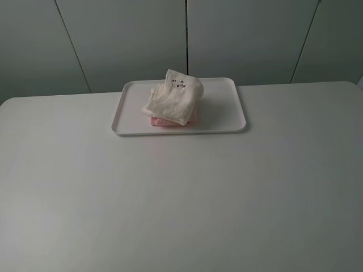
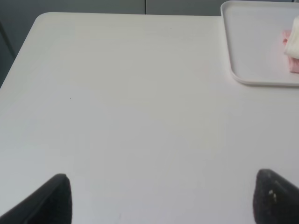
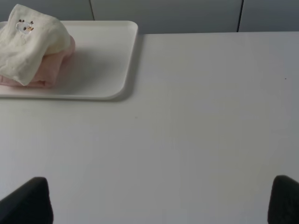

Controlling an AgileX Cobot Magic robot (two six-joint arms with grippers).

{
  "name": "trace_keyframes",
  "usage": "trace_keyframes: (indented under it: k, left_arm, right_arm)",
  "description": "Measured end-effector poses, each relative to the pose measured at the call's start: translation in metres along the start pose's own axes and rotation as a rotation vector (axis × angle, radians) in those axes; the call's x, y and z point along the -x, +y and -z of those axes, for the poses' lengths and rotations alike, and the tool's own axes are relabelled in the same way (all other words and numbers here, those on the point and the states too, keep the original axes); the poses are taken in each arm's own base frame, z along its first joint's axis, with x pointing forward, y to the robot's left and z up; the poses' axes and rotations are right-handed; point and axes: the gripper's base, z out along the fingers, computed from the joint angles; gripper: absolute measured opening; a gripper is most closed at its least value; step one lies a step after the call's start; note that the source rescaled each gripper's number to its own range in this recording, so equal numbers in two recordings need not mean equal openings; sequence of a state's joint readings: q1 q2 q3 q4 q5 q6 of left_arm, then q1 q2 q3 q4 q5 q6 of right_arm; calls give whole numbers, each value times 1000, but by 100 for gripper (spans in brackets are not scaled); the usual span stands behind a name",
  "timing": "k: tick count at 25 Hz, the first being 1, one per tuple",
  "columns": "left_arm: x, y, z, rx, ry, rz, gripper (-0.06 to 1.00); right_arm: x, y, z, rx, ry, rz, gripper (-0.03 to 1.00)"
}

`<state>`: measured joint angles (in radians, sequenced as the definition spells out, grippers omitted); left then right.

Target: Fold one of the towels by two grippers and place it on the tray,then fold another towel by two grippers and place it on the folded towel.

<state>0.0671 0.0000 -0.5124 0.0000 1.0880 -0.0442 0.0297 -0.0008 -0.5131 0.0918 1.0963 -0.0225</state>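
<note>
The cream towel [image 1: 174,100] lay on top of the folded pink towel [image 1: 170,120] inside the white tray [image 1: 232,113], which sat at twelve o'clock on the white table [image 1: 181,198], near its far edge. Judged from this arrangement, both folds and both placements looked finished, with nothing obviously left to do beyond perhaps tidying the stack. The cream towel sat loosely bunched rather than crisply squared, one corner peaked upward and showing a small embroidered motif, and it hung a little over the pink one toward nine o'clock. Only a thin pink edge showed beneath it, at the side nearest the camera. Neither arm appeared in the overhead view. Each wrist camera showed its own claw, the left gripper [image 2: 163,200] and the right gripper [image 3: 161,200], spread wide and empty over bare tabletop, well apart from the tray.
</note>
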Motion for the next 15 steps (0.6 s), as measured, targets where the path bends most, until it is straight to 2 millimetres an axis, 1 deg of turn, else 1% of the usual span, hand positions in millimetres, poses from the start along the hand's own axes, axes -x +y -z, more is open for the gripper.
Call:
trace_keyframes:
  k: [15]
  left_arm:
    - [0, 0, 0, 0, 0, 1, 100]
  right_arm:
    - [0, 0, 0, 0, 0, 0, 100]
